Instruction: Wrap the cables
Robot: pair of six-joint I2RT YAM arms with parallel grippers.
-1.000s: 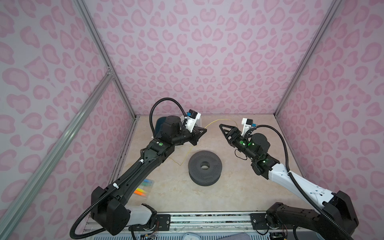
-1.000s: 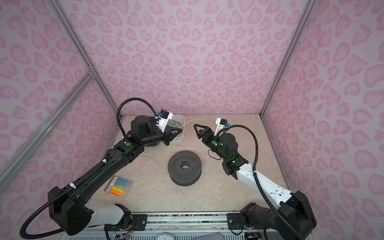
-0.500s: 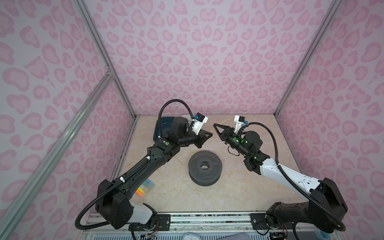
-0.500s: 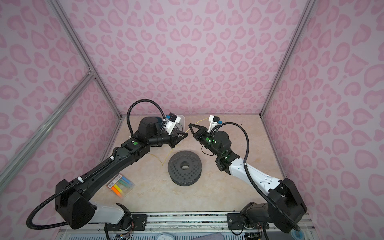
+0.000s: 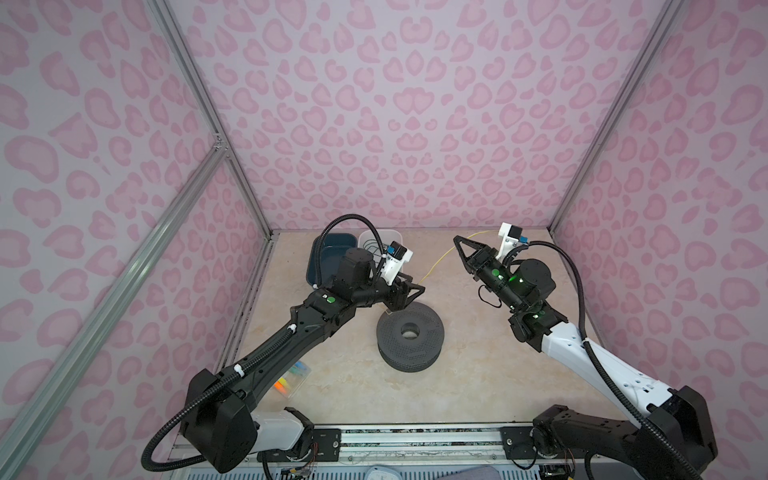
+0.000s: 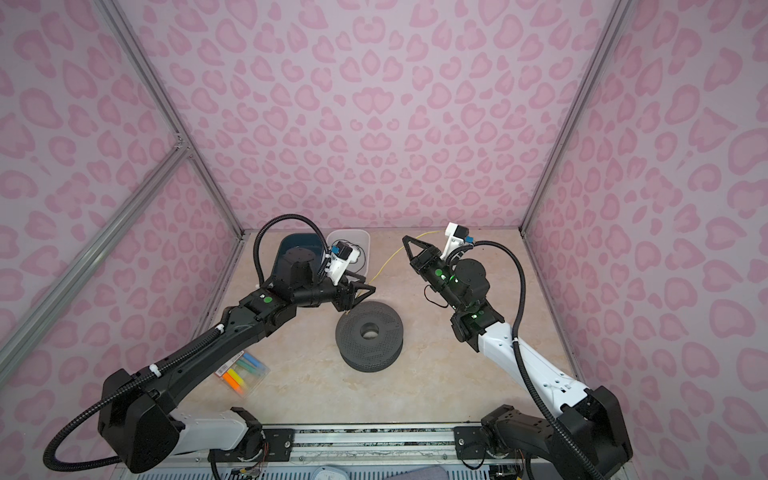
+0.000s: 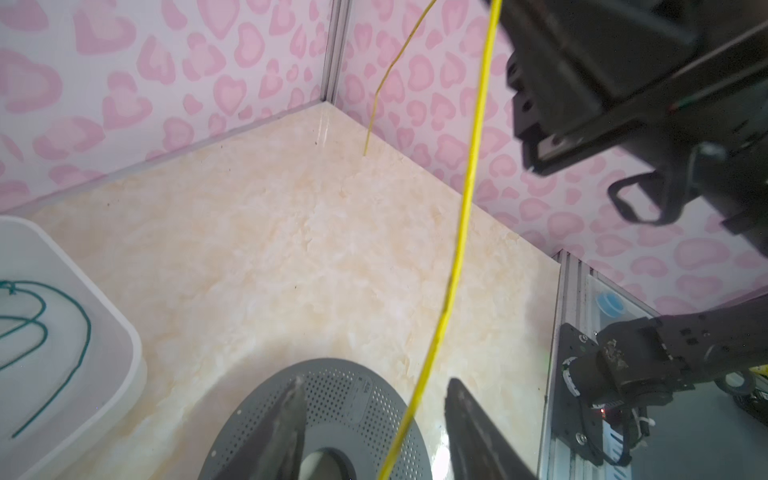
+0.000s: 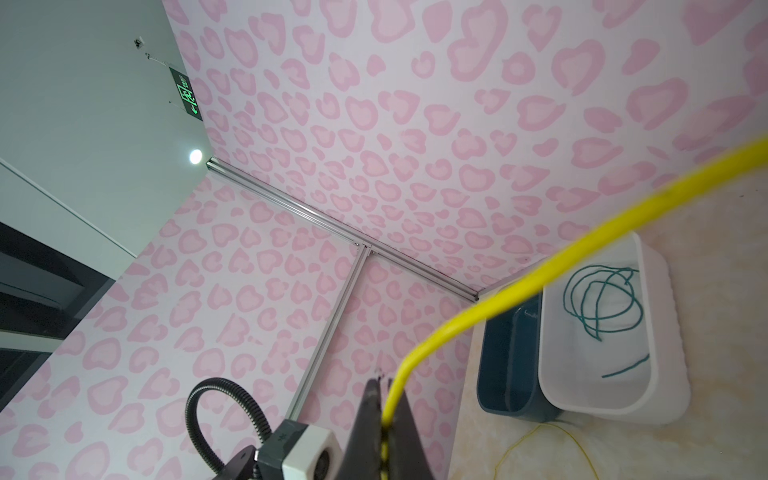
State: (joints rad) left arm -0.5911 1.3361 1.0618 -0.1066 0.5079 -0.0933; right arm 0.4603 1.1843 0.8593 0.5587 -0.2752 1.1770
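The pale yellow cable (image 5: pixel 439 262) curves loosely through the air between my two grippers. My right gripper (image 5: pixel 457 240) is shut on this yellow cable (image 8: pixel 490 307), raised at the back right, and the wire runs out between its closed fingertips (image 8: pixel 384 380). My left gripper (image 5: pixel 419 290) is open well above the grey perforated spool (image 5: pixel 411 332). In the left wrist view the yellow cable (image 7: pixel 457 257) passes loosely between the spread fingers (image 7: pixel 293 411) without touching them. The dark green cable (image 8: pixel 598 299) lies in loose loops inside the white bin (image 8: pixel 652 299).
A dark blue bin (image 5: pixel 332 249) stands beside the white bin (image 5: pixel 368 237) at the back left. A pack of coloured highlighters (image 6: pixel 243 374) lies on the table under the left arm. Patterned walls close in the back and both sides.
The grippers neared each other in the middle. My right gripper shut on the yellow cable and drew back right with it. My left gripper opened, let the cable go and dropped toward the spool.
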